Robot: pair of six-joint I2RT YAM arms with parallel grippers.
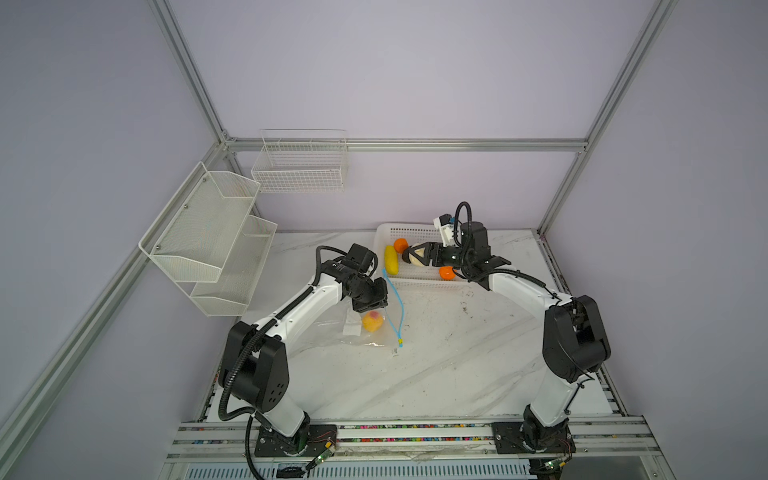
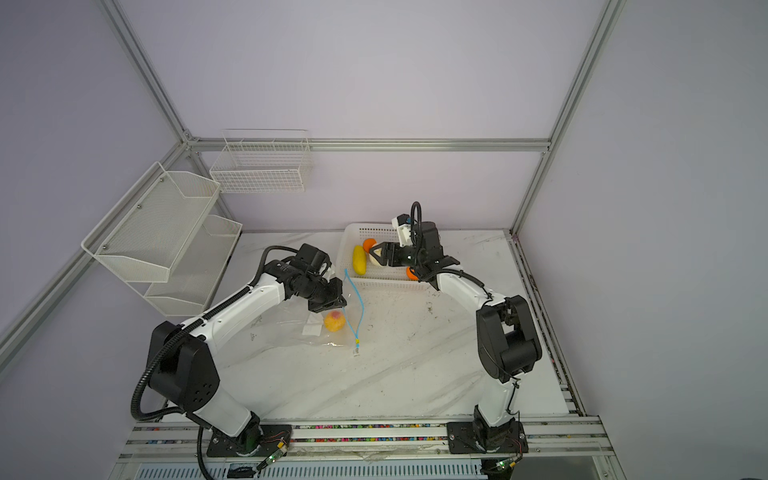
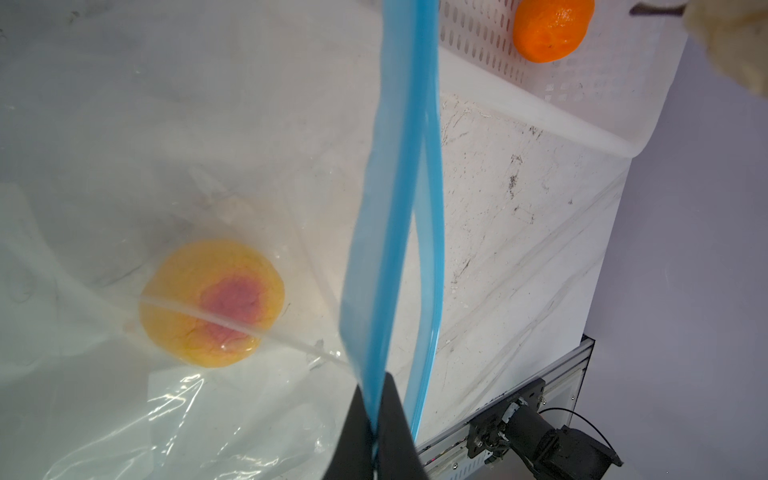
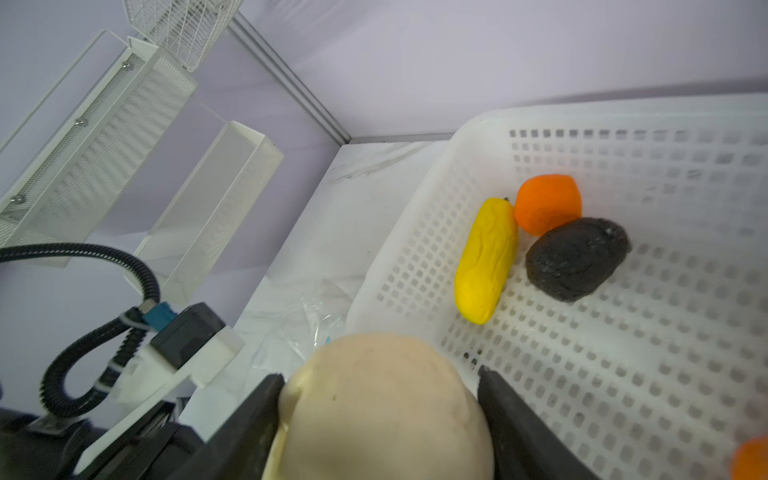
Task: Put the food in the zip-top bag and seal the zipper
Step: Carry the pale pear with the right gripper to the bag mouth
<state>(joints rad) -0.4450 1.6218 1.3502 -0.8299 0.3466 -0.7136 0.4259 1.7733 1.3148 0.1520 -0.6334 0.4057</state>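
**Cream ball gripped over the basket, bag mouth pinched open**

I'm clamping the right gripper [image 4: 380, 384] on the cream lumpy toy ball [image 4: 382, 415], one jaw on each side. It's over the white perforated plastic basket [image 4: 623, 374], upper centre-right in both top views.

I'm pinching the left gripper [image 3: 374, 409] tight on one lip of the thin light-blue zipper strip [image 3: 399, 187]. That's lifting it off the large clear crinkly plastic bag [image 3: 124, 124], just left of centre in both top views. One yellow-orange round fruit with a red blush [image 3: 212, 303] is already lying inside.

The long yellow piece [image 4: 486, 259], black lump [image 4: 577, 257] and an orange ball [image 4: 546, 203] are sitting in the basket.

How I'm planning the carry:
- Clearing the basket wall before traversing.
- Aiming between the two blue lips. The gap looks narrow, so I'd lift the left side higher first.
- Letting go low and well past the strip, so the ball isn't rolling back out.
- Not squeezing harder, since the ball looks soft.
- Staying clear of the small yellow-blue slider tab [image 1: 400, 343] at the strip's lower end.
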